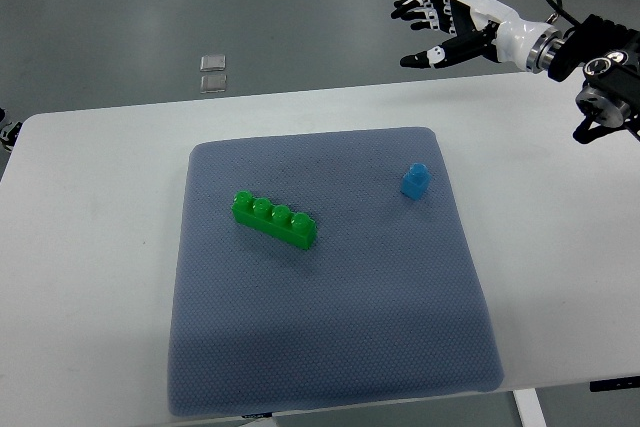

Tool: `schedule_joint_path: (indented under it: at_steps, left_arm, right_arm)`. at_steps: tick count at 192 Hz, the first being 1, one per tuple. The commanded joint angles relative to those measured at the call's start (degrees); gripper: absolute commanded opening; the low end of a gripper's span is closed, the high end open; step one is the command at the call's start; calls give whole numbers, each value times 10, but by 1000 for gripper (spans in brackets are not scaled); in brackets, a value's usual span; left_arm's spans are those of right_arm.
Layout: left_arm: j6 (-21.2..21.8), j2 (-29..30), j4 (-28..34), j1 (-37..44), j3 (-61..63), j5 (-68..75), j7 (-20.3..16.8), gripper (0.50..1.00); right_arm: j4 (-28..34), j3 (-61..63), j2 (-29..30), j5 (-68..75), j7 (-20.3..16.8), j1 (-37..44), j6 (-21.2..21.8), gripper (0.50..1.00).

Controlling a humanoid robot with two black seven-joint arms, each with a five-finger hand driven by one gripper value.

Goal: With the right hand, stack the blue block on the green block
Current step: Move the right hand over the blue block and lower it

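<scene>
The blue block (pixel 415 180) is sitting upright near the right edge of the grey mat (pixel 330 347), untouched, while the green block (pixel 274 219), a four-stud brick, is lying at a slant toward the mat's left-centre, well apart from it. I am judging this as the approach step: nothing is grasped yet and stacking is not begun. My right hand (pixel 438 27) is hovering beyond the far edge of the white table (pixel 100 207), fingers spread wide, holding and touching nothing. Next I am needing to bring it down and toward me over the blue block, closing the fingers around its sides before carrying it leftward onto the green studs. The left arm is not showing.
</scene>
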Motion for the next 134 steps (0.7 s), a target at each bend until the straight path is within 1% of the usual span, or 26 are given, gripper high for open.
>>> schedule_joint_path:
  at_steps: [1,21,57,89,119,134]
  left_arm:
    - [0,0,0,0,0,0,0,1000]
    - [0,0,0,0,0,0,0,1000]
    - [0,0,0,0,0,0,0,1000]
    - [0,0,0,0,-1,0,0,1000]
    - [0,0,0,0,0,0,0,1000]
    - [0,0,0,0,0,0,0,1000]
  right_arm:
    - [28,-2,-4,-118,1,9,19,911]
    - [46,-4,2,-218,1,13,23,911]
    - [46,-22,4,-356,3,12,21,911]
    - [45,-58,7,-429,12,9,14,911]
    - [45,-65,7,-437,18,9,-3,911]
    - [45,-65,7,-454,18,7,-4,911]
